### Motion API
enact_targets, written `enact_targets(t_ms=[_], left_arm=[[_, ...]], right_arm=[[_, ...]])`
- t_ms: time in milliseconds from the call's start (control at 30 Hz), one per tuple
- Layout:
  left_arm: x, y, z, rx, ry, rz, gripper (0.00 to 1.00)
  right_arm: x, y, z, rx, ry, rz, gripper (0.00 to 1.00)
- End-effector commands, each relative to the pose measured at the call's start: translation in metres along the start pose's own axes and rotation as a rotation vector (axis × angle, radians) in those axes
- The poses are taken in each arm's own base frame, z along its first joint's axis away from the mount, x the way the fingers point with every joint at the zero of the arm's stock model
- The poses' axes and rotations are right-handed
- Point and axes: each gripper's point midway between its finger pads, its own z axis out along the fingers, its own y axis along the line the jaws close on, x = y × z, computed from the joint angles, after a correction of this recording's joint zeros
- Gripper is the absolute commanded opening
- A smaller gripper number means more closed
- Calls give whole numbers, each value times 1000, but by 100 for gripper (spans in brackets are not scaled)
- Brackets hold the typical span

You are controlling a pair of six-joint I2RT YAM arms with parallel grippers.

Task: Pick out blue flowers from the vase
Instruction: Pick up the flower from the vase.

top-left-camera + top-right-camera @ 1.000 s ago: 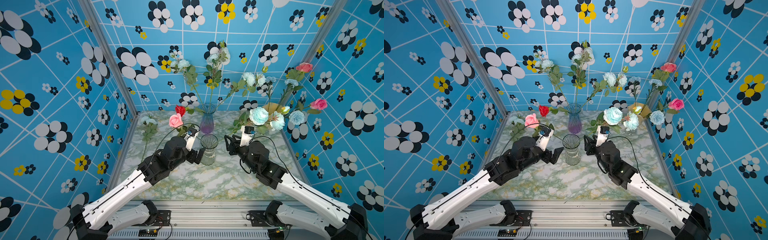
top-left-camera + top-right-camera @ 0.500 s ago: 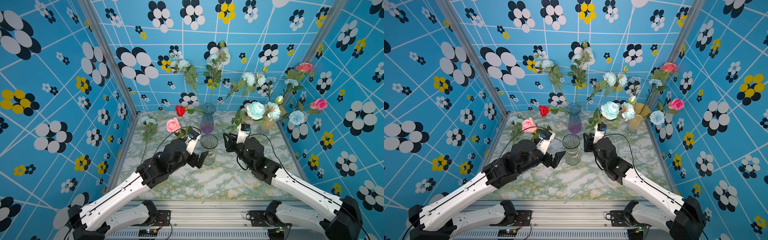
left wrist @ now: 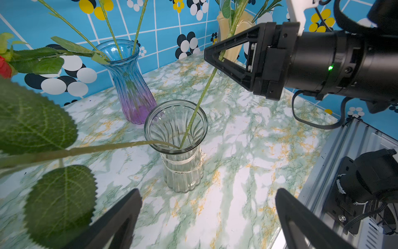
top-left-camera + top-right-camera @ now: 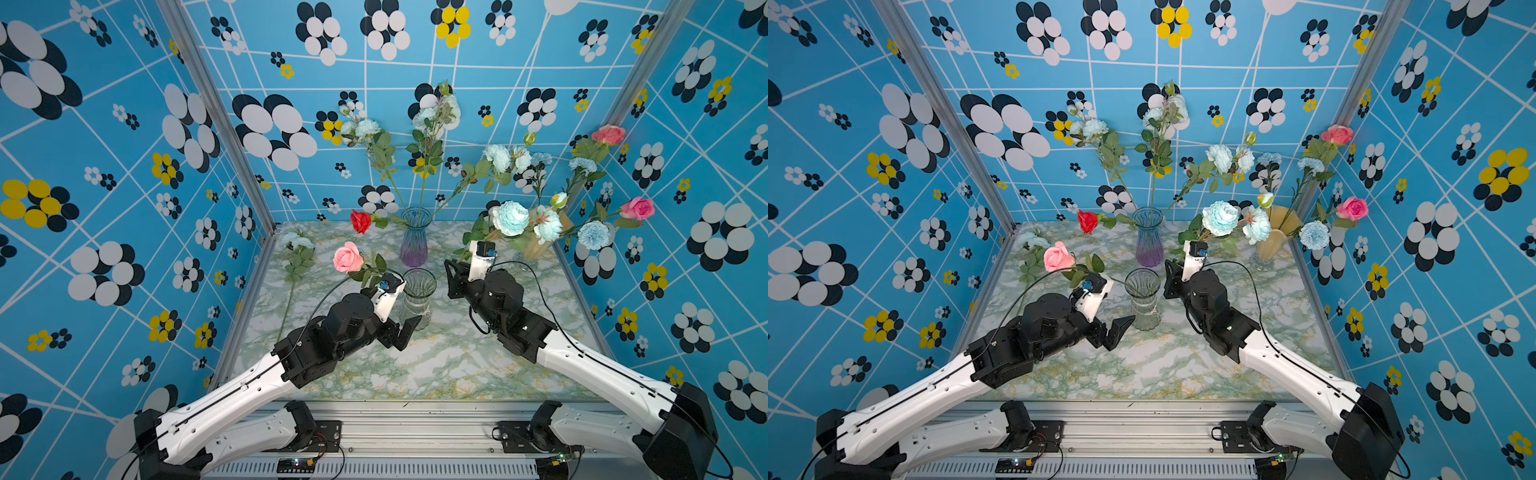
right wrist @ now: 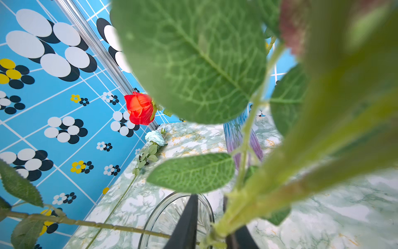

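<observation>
**Right gripper narrow around blue-flower stem above clear vase**

We had the right gripper (image 3: 212,56) just above the clear vase (image 3: 183,172), jaws narrow around the stem (image 3: 200,101) of a blue flower (image 4: 511,218). In the right wrist view the stem ran between the fingers (image 5: 185,226) with a thin gap showing on one side. We couldn't tell whether it was actually pinched. The stem's foot sat inside the clear vase. Its two big aqua blooms leaned out toward the yellow vase (image 4: 1273,243).

Left gripper (image 3: 207,194): jaws wide, nothing between them, high above the table and off to the side of the clear vase. A pink rose (image 4: 348,257) shared that vase, its stem leaning away to the left arm's side.

Other blues we counted in both top views:
- tall blue flowers (image 4: 365,126) in the blue-purple vase (image 4: 413,245) at the back, alongside a red rose (image 4: 360,221)
- small blue flowers (image 4: 593,235) in the yellow vase
- a loose blue flower (image 4: 297,241) lying flat on the surface (image 4: 436,365), back-left corner, well apart from both grippers
</observation>
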Motion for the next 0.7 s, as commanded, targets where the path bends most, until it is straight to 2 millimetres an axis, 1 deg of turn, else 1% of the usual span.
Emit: enact_targets(t_ms=[0, 100, 233, 533, 667], left_arm=[[-11, -2, -7, 4, -51, -18, 100], [-15, -1, -13, 3, -64, -27, 100], [-20, -1, -21, 5, -60, -35, 100], [-29, 5, -45, -12, -83, -75, 100], [-38, 8, -55, -20, -92, -96, 100]], right_arm=[[-25, 5, -2, -11, -60, 11, 16], [-30, 7, -3, -6, -49, -16, 9], [-44, 15, -6, -15, -23, -65, 5], [-65, 31, -8, -49, 50, -129, 3], [-81, 42, -9, -79, 70, -150, 3]])
